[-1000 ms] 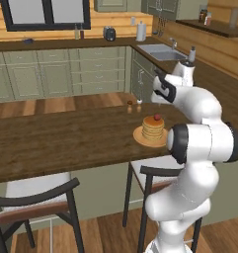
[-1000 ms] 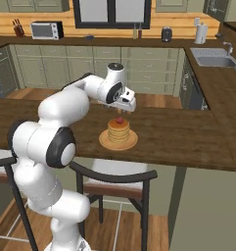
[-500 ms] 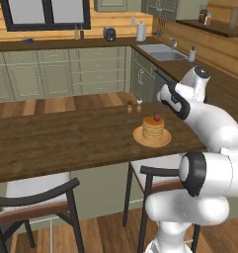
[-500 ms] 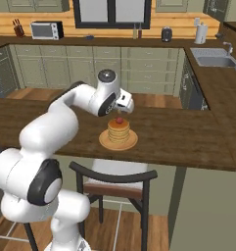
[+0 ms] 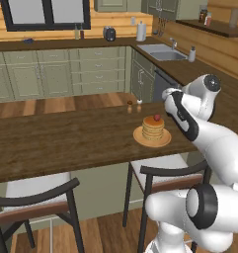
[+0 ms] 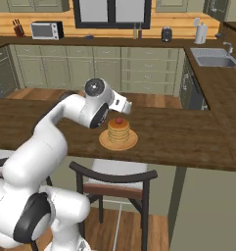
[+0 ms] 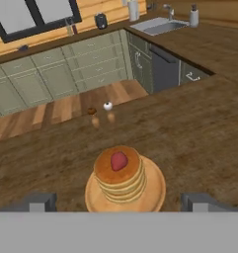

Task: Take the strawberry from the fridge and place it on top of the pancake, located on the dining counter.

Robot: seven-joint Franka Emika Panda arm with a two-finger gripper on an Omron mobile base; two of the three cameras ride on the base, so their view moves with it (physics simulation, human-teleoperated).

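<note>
Red strawberry (image 7: 119, 160) sits atop the pancake (image 7: 121, 179), at twelve o'clock from my gripper (image 7: 118, 201); jaws wide, holding nothing.

The worktop (image 5: 66, 141) lies bare around the plate (image 5: 151, 139) on its left and near sides; the pancake (image 5: 153, 127) with the strawberry (image 5: 157, 118) on top stands as the tall obstacle; two small shakers (image 5: 134, 106) stand beyond it; chair backs (image 5: 176, 174) rise along the near edge.
</note>
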